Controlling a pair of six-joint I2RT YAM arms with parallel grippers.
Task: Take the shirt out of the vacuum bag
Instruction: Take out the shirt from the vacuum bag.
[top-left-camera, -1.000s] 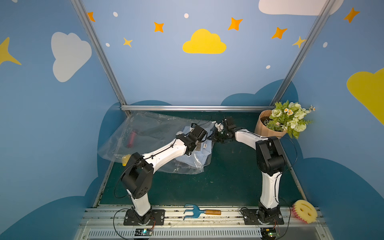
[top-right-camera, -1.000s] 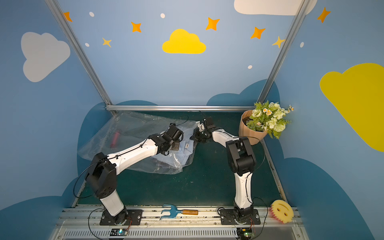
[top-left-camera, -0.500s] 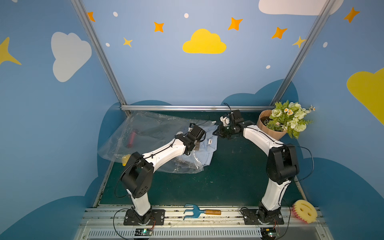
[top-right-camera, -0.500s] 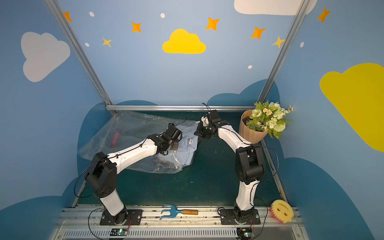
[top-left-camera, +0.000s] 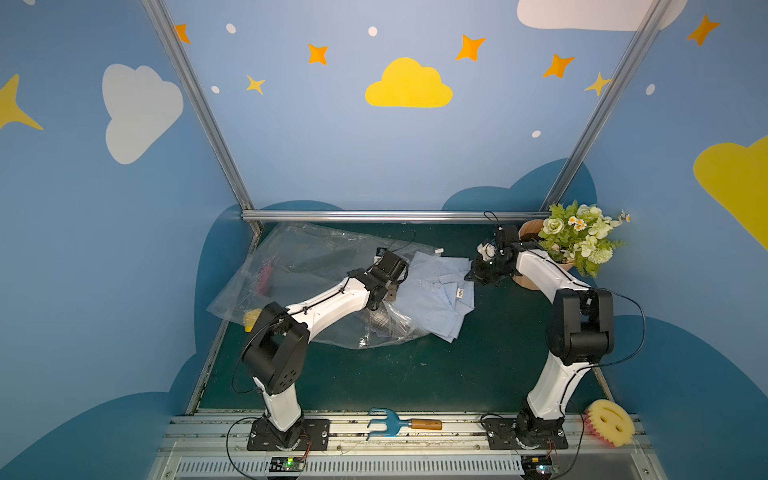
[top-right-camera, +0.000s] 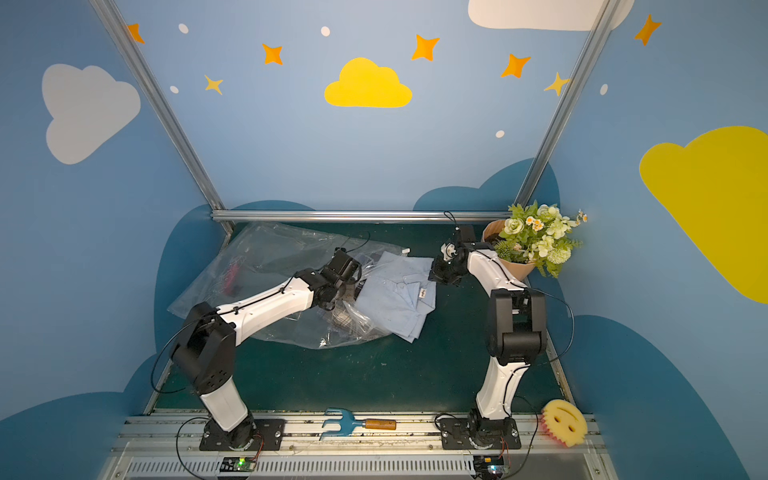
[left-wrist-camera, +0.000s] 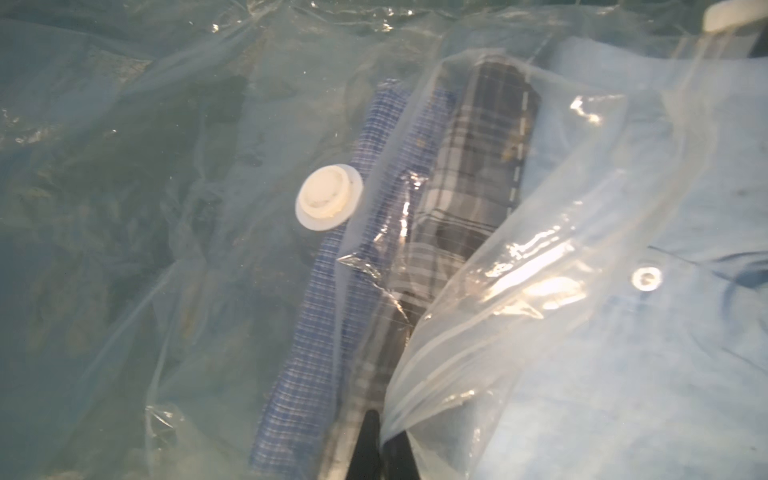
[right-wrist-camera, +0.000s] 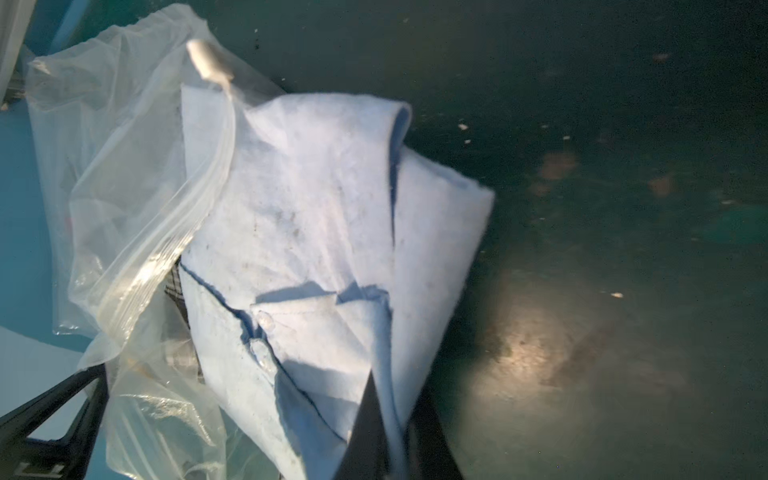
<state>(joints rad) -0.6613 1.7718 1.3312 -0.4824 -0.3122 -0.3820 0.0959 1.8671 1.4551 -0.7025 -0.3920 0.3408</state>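
Since a second before, we had dragged the shirt (top-left-camera: 436, 291) farther out of the vacuum bag (top-left-camera: 307, 266); it lay between our right hand (right-wrist-camera: 390, 428), clamped on it, and left hand (left-wrist-camera: 384, 440), clamped on the bag.

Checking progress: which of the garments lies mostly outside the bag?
The plain light-blue shirt, pinched by the right gripper; the checked garments lie inside the vacuum bag, under its plastic.

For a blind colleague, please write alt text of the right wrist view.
The right gripper is shut on an edge of the light blue shirt, mostly out of the clear vacuum bag, over the dark green table. A white slider clip sits on its zip edge.
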